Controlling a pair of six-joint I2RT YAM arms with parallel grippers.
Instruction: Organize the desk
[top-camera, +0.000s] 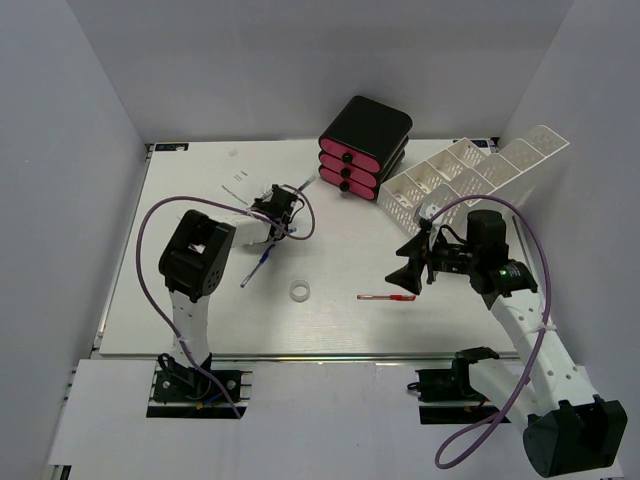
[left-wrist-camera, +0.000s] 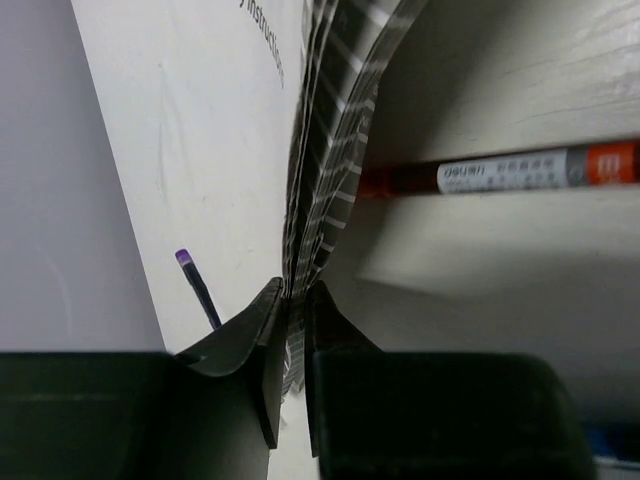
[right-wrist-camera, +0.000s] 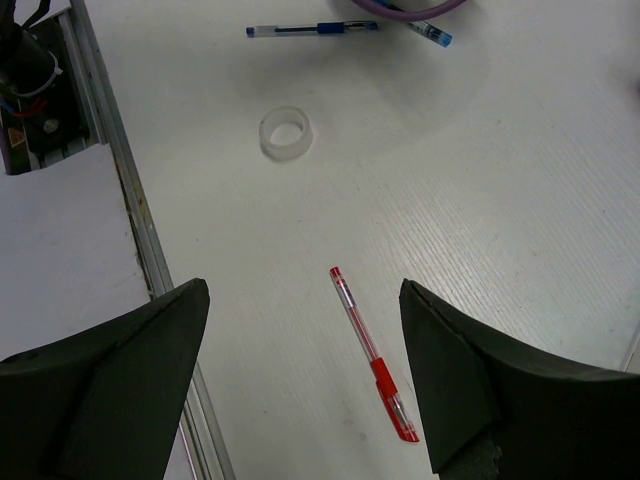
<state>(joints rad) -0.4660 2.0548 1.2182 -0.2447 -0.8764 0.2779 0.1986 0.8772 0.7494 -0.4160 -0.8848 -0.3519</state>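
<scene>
Red pen (right-wrist-camera: 368, 352) lies below the wide-open right tool (right-wrist-camera: 302, 295); left tool (left-wrist-camera: 296, 290) pinches folded paper (left-wrist-camera: 335, 120)

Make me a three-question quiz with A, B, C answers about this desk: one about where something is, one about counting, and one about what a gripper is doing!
1. Where is the red pen?
A) in the white tray
B) on the desk, right of the tape roll
C) inside the tape roll

2. How many pink drawers does the drawer unit show?
A) one
B) three
C) five

3. What is the right gripper doing?
A) hanging open above the red pen
B) shut on the red pen
C) shut on the tape roll

Answers:
1 B, the pen lies flat on bare tabletop beside the roll.
2 B, three pink fronts are stacked under the black top.
3 A, the wrist view shows both fingers spread wide, with the pen untouched between them.
</scene>
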